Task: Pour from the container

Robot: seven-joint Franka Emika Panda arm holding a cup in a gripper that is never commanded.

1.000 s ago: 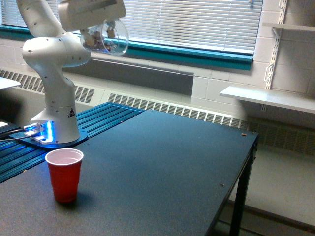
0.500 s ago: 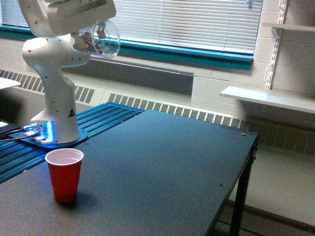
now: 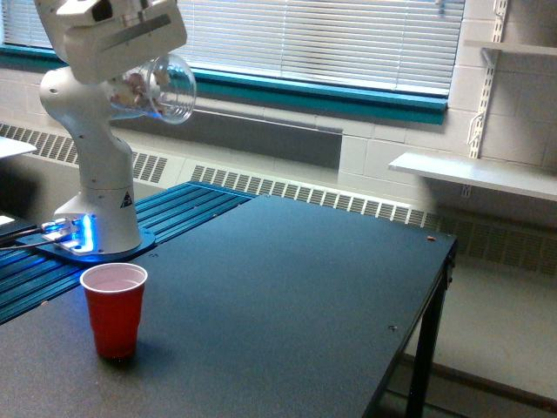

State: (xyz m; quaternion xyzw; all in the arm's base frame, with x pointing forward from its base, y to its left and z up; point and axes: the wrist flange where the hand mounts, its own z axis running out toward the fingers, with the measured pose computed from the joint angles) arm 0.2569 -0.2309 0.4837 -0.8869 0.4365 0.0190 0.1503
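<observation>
Above dark table (image 3: pixel 287 287), tipped container (image 3: pixel 164 87) mouth faces right.

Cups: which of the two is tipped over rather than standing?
The clear cup, held up high in the robot's hand, lies tilted sideways. The red cup stands upright on the table.

A white robot arm (image 3: pixel 91 131) stands at the exterior view's left on a glowing blue base. High up, its tool (image 3: pixel 122 43) grips a clear plastic cup (image 3: pixel 161 87) tipped on its side, mouth toward the right. A red cup (image 3: pixel 114 310) stands upright on the dark surface (image 3: pixel 287 296) below, well apart.
</observation>
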